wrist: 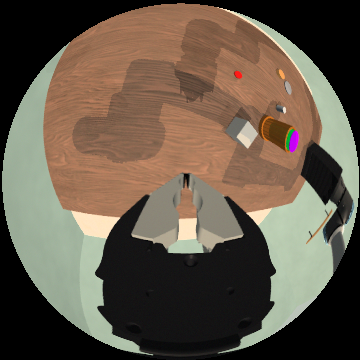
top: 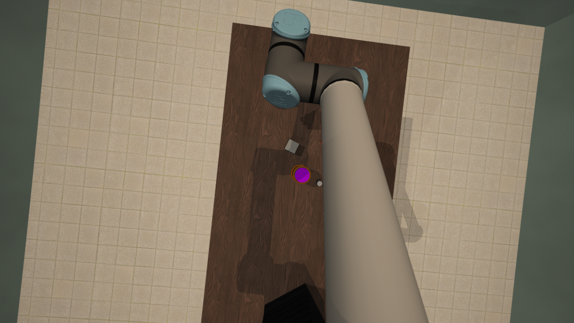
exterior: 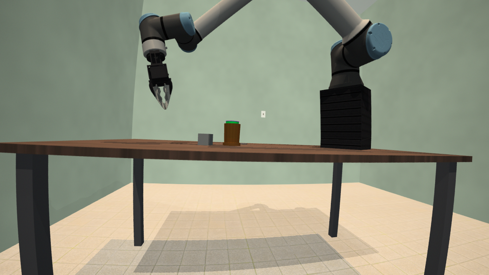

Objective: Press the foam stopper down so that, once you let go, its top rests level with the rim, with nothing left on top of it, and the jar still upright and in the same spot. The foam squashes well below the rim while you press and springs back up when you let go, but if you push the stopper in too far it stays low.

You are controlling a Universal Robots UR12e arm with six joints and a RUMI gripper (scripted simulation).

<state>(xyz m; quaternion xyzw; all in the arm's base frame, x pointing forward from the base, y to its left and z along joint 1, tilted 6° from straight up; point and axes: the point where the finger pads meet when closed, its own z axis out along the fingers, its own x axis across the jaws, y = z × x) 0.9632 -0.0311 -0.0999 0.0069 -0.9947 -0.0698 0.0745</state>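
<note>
A brown jar [exterior: 232,134] stands upright on the wooden table. Its foam stopper, purple on top [top: 302,174] with a green edge [exterior: 232,121], sticks up a little above the rim. The jar also shows in the wrist view [wrist: 278,132]. My gripper [exterior: 164,104] is shut and empty. It hangs high above the table, well to the left of the jar in the side view. In the wrist view its fingertips [wrist: 186,181] meet, with nothing between them. In the top view the arm hides the gripper.
A grey cube [exterior: 205,138] sits on the table close beside the jar. A small white peg [top: 319,183] stands on the jar's other side. A black pedestal [exterior: 345,117] holds the arm's base. Small coloured dots [wrist: 238,74] lie further off.
</note>
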